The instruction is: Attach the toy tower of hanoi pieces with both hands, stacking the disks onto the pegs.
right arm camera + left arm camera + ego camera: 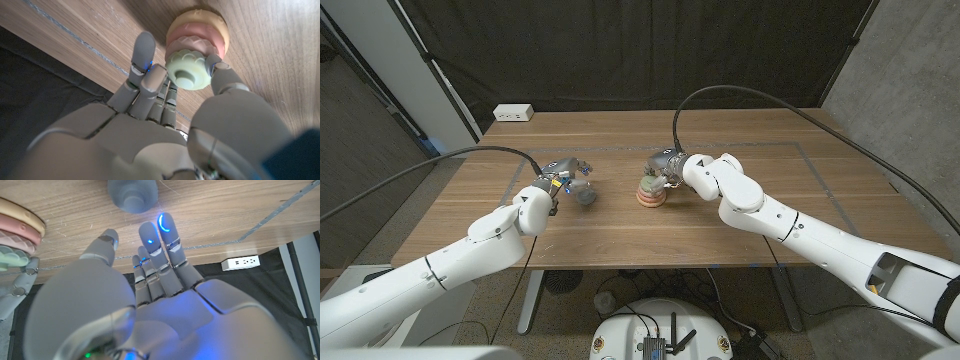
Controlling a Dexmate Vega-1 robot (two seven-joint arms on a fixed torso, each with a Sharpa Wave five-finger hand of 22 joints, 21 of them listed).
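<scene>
A stack of toy disks [649,190] stands mid-table: a yellow-orange one at the bottom, pink above it, and a pale green disk [187,72] on top. My right hand [672,166] reaches over the stack, its thumb [220,70] and fingers [152,75] pinching the green disk from both sides. A grey rounded piece [587,197] sits on the table left of the stack. My left hand [565,177] hovers just behind it, fingers [160,240] spread and holding nothing; the grey piece [132,192] lies just past the fingertips.
A white power strip [514,113] lies at the table's far left corner. Tape lines [820,170] mark a rectangle on the wooden tabletop [740,225]. A dark curtain hangs behind the table.
</scene>
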